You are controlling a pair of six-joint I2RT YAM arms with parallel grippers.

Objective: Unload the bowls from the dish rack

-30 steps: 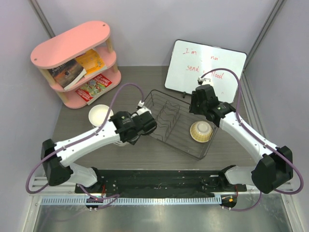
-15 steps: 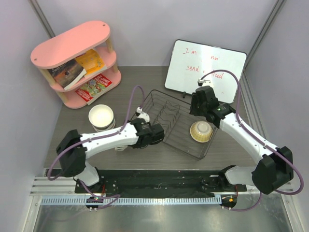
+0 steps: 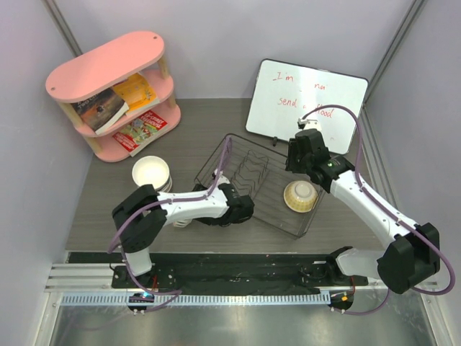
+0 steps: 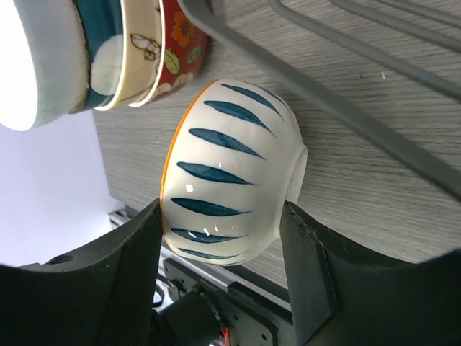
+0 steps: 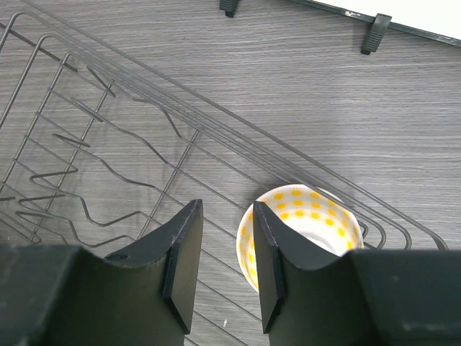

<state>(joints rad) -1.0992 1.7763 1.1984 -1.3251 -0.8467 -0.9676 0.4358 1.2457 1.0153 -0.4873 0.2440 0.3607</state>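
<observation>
Beside dish rack edge | left end effector clamps banded bowl

The wire dish rack sits at mid-table, set at an angle. One yellow bowl lies in its right end. The right arm holds its wrist over the rack's far right corner, near that bowl. The left arm reaches the rack's near left edge. A stack of bowls stands left of the rack, apart from it.
</observation>
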